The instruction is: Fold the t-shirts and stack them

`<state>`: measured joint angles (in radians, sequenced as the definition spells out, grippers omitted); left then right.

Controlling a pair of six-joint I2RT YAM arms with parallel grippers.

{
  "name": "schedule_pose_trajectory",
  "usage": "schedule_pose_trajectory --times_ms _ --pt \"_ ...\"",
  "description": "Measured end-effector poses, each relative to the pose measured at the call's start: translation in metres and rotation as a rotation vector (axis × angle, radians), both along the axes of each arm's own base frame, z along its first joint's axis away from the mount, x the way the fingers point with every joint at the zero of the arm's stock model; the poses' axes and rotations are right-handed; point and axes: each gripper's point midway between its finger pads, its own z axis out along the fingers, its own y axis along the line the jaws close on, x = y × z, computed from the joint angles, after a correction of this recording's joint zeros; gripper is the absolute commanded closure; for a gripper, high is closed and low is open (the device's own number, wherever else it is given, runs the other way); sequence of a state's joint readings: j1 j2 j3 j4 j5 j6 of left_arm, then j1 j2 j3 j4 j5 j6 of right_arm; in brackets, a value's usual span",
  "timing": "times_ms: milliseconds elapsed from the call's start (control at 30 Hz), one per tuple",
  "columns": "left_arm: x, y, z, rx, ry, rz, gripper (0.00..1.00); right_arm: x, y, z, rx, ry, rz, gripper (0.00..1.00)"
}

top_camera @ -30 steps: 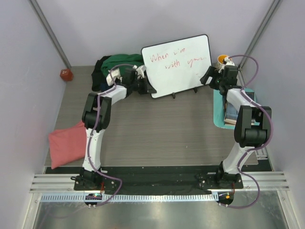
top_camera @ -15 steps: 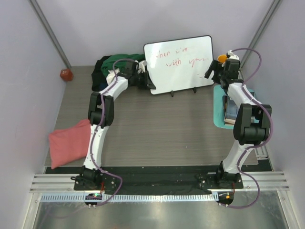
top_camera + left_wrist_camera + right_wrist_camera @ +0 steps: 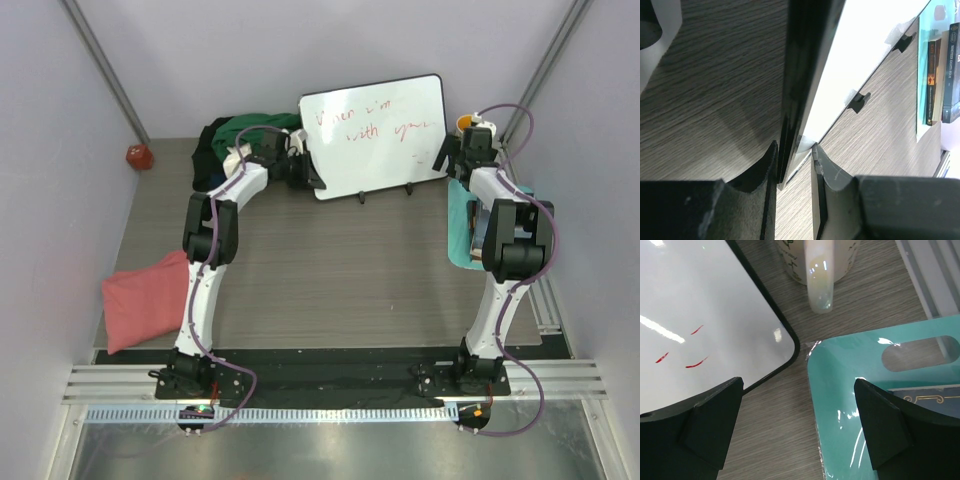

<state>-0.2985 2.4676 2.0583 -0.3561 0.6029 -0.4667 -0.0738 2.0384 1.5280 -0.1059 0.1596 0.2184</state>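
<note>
A heap of t-shirts lies at the back left: a dark green one point(image 3: 250, 128) on a black one point(image 3: 207, 150). I can make out a white one at the front. A salmon pink t-shirt point(image 3: 145, 300) lies folded at the near left edge. My left gripper point(image 3: 303, 175) is beside the heap and shut on the lower left edge of a standing whiteboard point(image 3: 375, 135); in the left wrist view the gripper point(image 3: 795, 146) has the board's edge point(image 3: 800, 75) between its jaws. My right gripper point(image 3: 449, 158) is open and empty; in the right wrist view it point(image 3: 797, 385) is over bare table between the board's corner point(image 3: 700, 300) and the teal mat point(image 3: 860, 405).
A mug point(image 3: 466, 124) stands at the back right, close beyond my right gripper, and also shows in the right wrist view point(image 3: 820, 270). The teal mat point(image 3: 458, 240) holds books point(image 3: 483, 235) along the right edge. A red ball point(image 3: 138, 155) sits at the far left.
My left gripper has pushed further back along the heap with the whiteboard's edge in it, and the board has shifted slightly. My right gripper has moved a little right, towards the mug.
</note>
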Motion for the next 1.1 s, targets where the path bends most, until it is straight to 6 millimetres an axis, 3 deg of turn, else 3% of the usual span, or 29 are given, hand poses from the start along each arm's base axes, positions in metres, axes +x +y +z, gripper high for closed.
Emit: schedule_pose_trajectory --times_ms 200,533,767,1100 --pt "0.000 0.000 -0.001 0.000 0.001 0.001 1.00 0.003 -0.013 0.001 -0.050 0.001 -0.052 0.00" --pt "0.000 0.002 -0.002 -0.003 -0.001 0.000 1.00 0.043 -0.033 -0.014 -0.122 -0.004 -0.118 0.05" --pt "0.000 0.002 -0.001 -0.010 -0.005 -0.003 1.00 0.043 -0.040 -0.015 -0.158 0.000 -0.149 0.19" --pt "0.000 0.003 -0.002 -0.014 -0.007 -0.007 1.00 0.045 -0.058 -0.023 -0.223 -0.003 -0.205 0.21"
